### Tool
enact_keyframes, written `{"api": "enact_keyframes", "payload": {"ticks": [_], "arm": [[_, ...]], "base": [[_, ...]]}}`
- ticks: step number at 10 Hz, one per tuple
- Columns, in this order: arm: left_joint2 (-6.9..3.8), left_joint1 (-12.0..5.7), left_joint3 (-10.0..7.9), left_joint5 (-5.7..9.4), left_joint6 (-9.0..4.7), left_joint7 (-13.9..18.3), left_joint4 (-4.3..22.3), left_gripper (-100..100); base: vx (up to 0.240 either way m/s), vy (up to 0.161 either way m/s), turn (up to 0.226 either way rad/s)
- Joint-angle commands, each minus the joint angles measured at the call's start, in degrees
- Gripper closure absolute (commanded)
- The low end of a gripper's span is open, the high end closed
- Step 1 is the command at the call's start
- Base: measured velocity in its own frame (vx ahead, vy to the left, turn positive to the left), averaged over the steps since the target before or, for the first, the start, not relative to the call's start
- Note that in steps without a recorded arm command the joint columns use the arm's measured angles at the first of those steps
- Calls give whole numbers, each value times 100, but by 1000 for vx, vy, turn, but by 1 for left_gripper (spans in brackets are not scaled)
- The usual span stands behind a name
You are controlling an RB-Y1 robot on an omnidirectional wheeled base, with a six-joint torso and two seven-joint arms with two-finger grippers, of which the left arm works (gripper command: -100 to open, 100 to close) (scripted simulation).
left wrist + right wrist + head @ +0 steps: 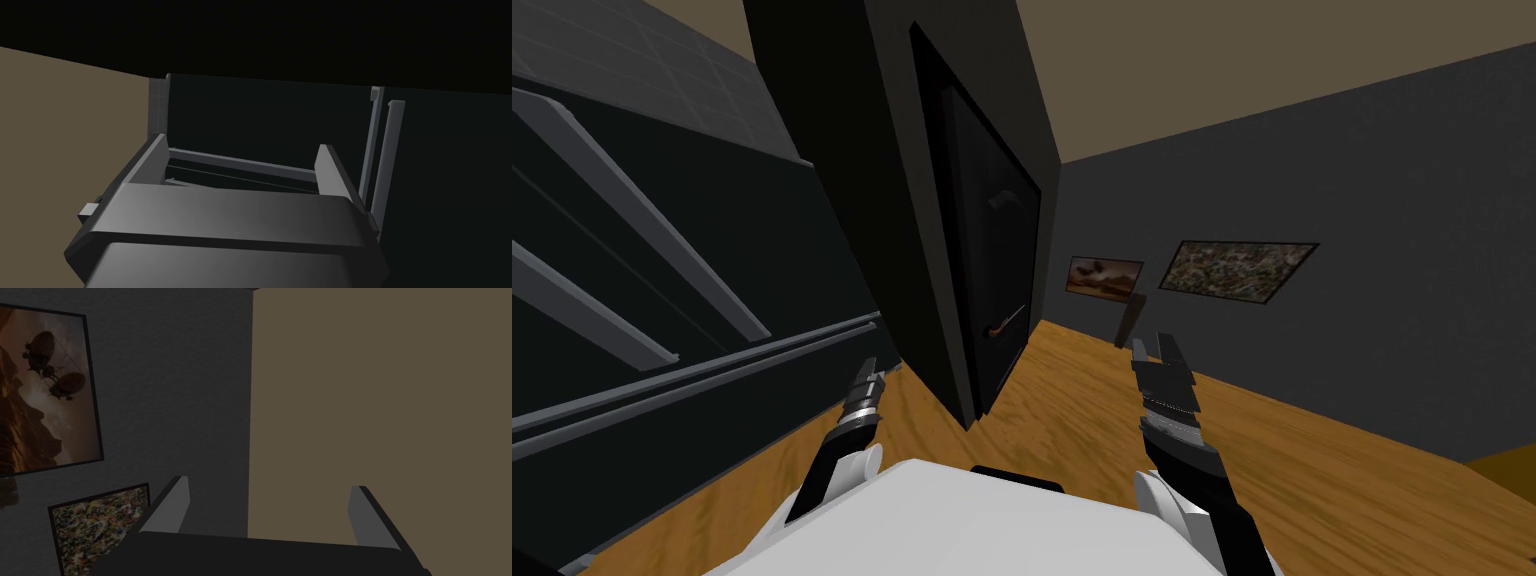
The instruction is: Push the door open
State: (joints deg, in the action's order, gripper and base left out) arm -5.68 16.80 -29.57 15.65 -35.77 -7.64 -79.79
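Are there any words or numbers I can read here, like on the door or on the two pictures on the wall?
None: there are no words, numbers or signs to read anywhere.
The dark door is blank.
The picture of airships and the speckled picture on the grey wall carry no letters.

Floor: orange-brown boards with visible wood grain. The dark door and the dark wall block that frames it meet the floor at their lower edges. Beyond the door, a slim dark upright panel stands on the boards against the far wall.
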Motion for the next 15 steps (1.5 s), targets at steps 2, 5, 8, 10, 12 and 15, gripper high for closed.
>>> {"api": "enact_keyframes", "payload": {"ticks": [2, 5, 8, 10, 12, 15], "arm": [[-4, -125, -164, 61, -43, -71, 298, -100], [-24, -255, -354, 136, -87, -135, 625, -100], [-43, -390, -539, 209, -130, -198, 947, -100], [-50, -439, -597, 232, -144, -219, 1051, -100], [-63, -536, -712, 278, -171, -260, 1258, -100], [-82, -682, -886, 348, -212, -321, 1568, -100]], "base": [[49, -99, 61], [50, -115, 61], [48, -121, 57], [36, -89, 30], [31, -79, 30], [44, -116, 52]]}}
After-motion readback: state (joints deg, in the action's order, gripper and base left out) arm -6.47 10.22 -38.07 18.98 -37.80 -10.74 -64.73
